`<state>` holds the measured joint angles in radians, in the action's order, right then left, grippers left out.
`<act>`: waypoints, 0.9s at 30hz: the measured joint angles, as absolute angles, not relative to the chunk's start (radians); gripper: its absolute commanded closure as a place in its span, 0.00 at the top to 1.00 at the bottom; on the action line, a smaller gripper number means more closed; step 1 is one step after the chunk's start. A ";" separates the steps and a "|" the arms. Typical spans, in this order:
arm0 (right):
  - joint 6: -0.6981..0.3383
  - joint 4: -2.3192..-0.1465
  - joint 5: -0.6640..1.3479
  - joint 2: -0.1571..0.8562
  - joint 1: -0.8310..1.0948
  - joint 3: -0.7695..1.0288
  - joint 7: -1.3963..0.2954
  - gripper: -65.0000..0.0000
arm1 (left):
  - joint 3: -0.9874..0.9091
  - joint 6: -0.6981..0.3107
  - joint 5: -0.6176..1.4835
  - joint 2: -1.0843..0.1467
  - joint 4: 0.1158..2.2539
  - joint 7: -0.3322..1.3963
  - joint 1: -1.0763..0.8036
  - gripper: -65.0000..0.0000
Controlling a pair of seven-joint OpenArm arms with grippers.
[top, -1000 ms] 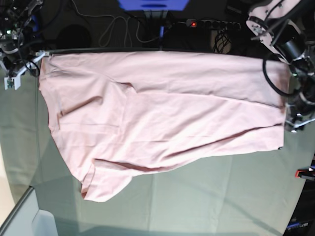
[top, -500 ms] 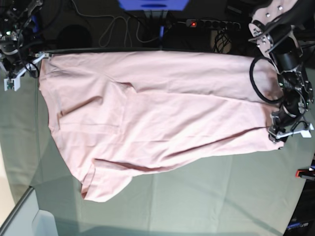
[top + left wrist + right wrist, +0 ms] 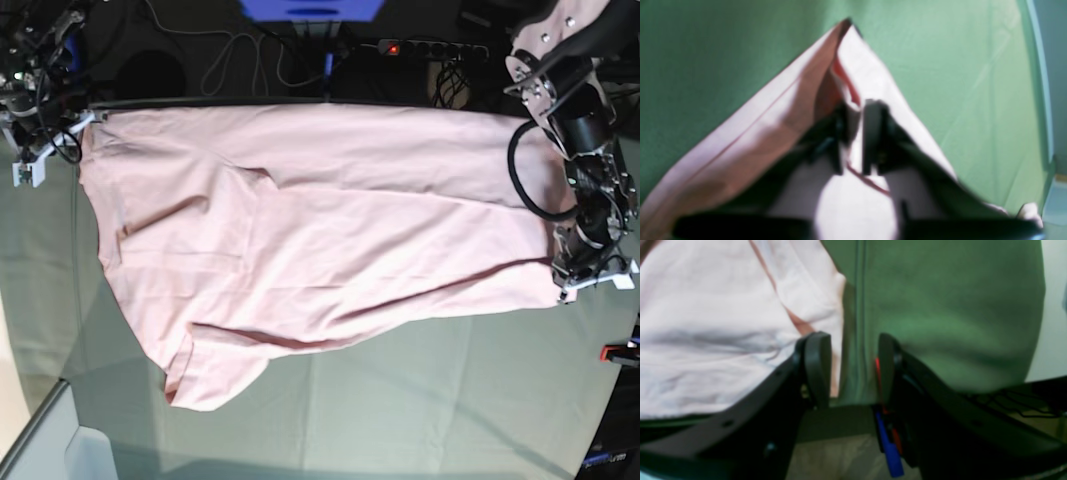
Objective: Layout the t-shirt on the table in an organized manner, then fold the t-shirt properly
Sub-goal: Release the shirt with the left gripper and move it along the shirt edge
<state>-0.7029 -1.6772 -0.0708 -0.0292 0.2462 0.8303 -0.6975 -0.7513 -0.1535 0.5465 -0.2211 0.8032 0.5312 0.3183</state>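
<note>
Left wrist, t-shirt (image 3: pixel 870 83) corner pinched, left end effector (image 3: pixel 853 140)

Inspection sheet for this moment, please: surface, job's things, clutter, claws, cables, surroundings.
Surface: table covered in creased grey-green cloth.
Job's things: t-shirt spread across the far half, plain pink side up, rumpled, one sleeve toward the near edge.
Clutter: nothing seen on the cloth.
Claws: left claw shut on a corner of the t-shirt; right claw with jaws apart at the shirt's edge, gripping nothing.
Cables: white cable and power strip behind the table; black cable loop on the left arm.
Surroundings: dark, with a blue lit shape at the back and a red clamp at the table edge.
</note>
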 measured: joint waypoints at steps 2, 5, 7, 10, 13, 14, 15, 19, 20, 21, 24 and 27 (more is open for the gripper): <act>-0.702 -1.677 -0.072 -0.019 0.247 0.831 -0.699 0.36 | -0.753 -0.152 0.542 -0.221 0.803 0.541 0.337 0.01; -0.702 -1.677 -0.073 -0.017 0.247 0.832 -0.698 0.36 | -0.752 -0.154 0.545 -0.222 0.803 0.537 0.374 0.00; -0.703 -1.677 -0.072 -0.019 0.247 0.831 -0.698 0.36 | -0.752 -0.153 0.537 -0.222 0.793 0.537 0.404 0.00; -0.702 -1.677 -0.073 -0.019 0.247 0.831 -0.698 0.36 | -0.751 -0.153 0.532 -0.224 0.791 0.538 0.447 0.00; -0.702 -1.677 -0.071 -0.019 0.247 0.831 -0.698 0.36 | -0.751 -0.152 0.532 -0.224 0.791 0.538 0.492 0.00; -0.702 -1.677 -0.072 -0.019 0.247 0.831 -0.698 0.36 | -0.751 -0.152 0.533 -0.224 0.782 0.535 0.508 0.00; -0.702 -1.677 -0.072 -0.019 0.248 0.831 -0.698 0.36 | -0.751 -0.140 0.535 -0.228 0.765 0.534 0.525 0.00; -0.702 -1.677 -0.072 -0.019 0.250 0.831 -0.698 0.36 | -0.749 -0.039 0.535 -0.242 0.683 0.490 0.584 0.02; -0.702 -1.677 -0.071 -0.019 0.251 0.831 -0.698 0.36 | -0.748 -0.017 0.540 -0.249 0.656 0.471 0.592 0.04; -0.702 -1.678 -0.071 -0.019 0.250 0.831 -0.698 0.36 | -0.748 0.008 0.541 -0.255 0.627 0.450 0.599 0.08; -0.703 -1.678 -0.070 -0.019 0.264 0.831 -0.693 0.36 | -0.752 0.064 0.545 -0.266 0.568 0.426 0.611 0.29; -0.703 -1.680 -0.073 -0.012 0.285 0.831 -0.700 0.36 | -0.752 0.075 0.547 -0.266 0.557 0.428 0.613 0.55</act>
